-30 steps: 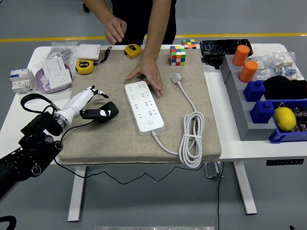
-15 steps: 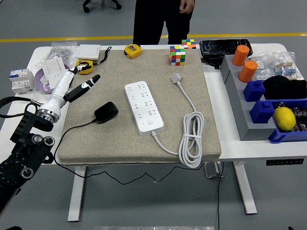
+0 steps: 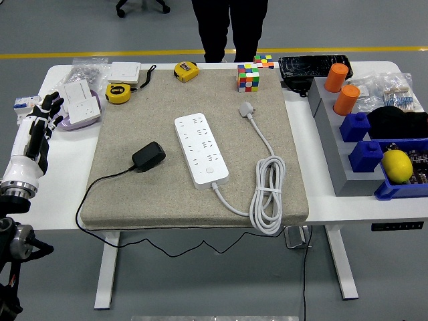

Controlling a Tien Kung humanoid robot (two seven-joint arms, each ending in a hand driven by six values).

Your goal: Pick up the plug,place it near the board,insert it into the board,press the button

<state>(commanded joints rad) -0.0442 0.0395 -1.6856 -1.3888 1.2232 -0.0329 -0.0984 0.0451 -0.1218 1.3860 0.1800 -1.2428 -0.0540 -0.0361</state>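
Your left hand (image 3: 37,130) sits at the far left edge of the table (image 3: 348,207), off the beige mat (image 3: 134,200), with its fingers loosely spread and holding nothing. Its dark fingertips overlap the purple tray of white panels behind them, so you cannot tell whether they touch it. The forearm below is cut off by the picture's left edge. Your right hand is nowhere in view.

The black plug (image 3: 148,156) lies free on the mat, left of the white power strip (image 3: 200,148) and clear of it; its thin black cable (image 3: 100,184) runs left, drops over the mat's front edge and hangs below the table. The strip lies lengthwise near the mat's middle, its round button (image 3: 210,170) at the near end. The strip's own white cord (image 3: 266,194) is coiled to the right, ending in a white plug (image 3: 247,108) near a colour cube (image 3: 248,77).

At the far side you see only a person's dark legs (image 3: 227,27); everything above is cut off by the top edge.
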